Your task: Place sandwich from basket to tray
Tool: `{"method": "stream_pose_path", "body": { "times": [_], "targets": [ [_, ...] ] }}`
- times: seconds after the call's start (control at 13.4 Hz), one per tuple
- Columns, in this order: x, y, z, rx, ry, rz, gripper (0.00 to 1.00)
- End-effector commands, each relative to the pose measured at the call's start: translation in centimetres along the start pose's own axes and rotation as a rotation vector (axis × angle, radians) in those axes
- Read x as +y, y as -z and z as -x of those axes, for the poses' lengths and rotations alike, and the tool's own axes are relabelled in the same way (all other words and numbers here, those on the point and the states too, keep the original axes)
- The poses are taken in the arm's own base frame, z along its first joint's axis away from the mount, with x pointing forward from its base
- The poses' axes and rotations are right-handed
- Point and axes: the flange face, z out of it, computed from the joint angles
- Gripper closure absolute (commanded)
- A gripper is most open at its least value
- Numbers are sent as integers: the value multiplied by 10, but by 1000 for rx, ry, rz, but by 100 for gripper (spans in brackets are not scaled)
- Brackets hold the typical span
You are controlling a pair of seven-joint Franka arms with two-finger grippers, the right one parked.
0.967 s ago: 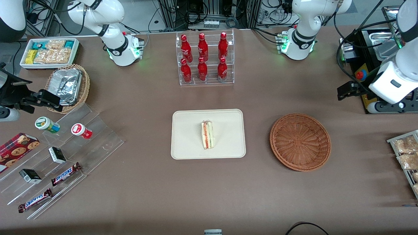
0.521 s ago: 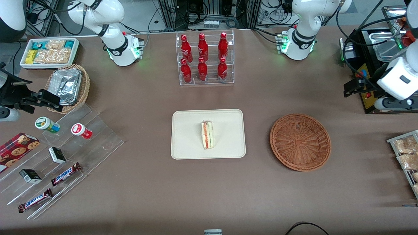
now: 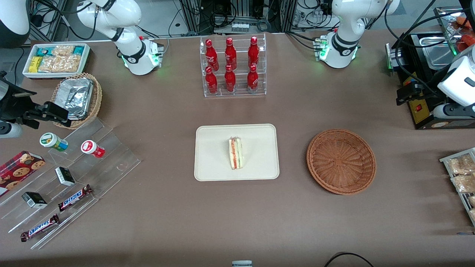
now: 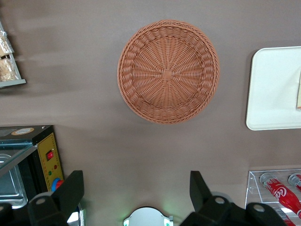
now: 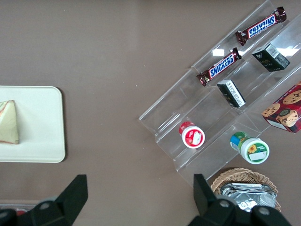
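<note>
Sandwich (image 3: 236,152) sits on the tray (image 3: 211,155), roughly mid-tray, cut edge w/ red and green filling up; same spot as 1.0 s ago. Basket (image 3: 341,161) lies beside the tray toward the working arm's end of the table, nothing in it, also unmoved. What changed: the left arm has pulled up and away toward the table's working-arm end, farther from the front cam than the basket; 1.0 s ago its white wrist block showed lower and closer to the basket. Gripper (image 4: 136,188) hangs well above the table, well apart from basket and tray; wrist cam looks straight down on the basket (image 4: 168,70) w/ a strip of tray (image 4: 275,89) alongside. Jaws stand wide apart, holding nothing; both dark fingers (image 4: 70,190) show. Readable writing: two Snickers bars (image 3: 74,197) on the clear acrylic steps (image 3: 111,155) toward the parked arm's end, "SNICKERS" plain in the right wrist cam (image 5: 221,66). Red bottles (image 3: 230,65) in the clear rack carry white Coca-Cola-style script, partly legible on one in the left wrist cam (image 4: 277,193). Cookie box (image 3: 18,170) and small dark boxes (image 3: 65,175): print too small to read.
</note>
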Motion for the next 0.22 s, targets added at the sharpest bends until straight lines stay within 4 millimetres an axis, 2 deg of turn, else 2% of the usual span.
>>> {"method": "stream_pose_path", "body": {
  "times": [0.0, 0.15],
  "targets": [
    [2, 5, 6, 5, 35, 28, 1],
    [4, 4, 2, 2, 40, 46, 1]
  ]
}}
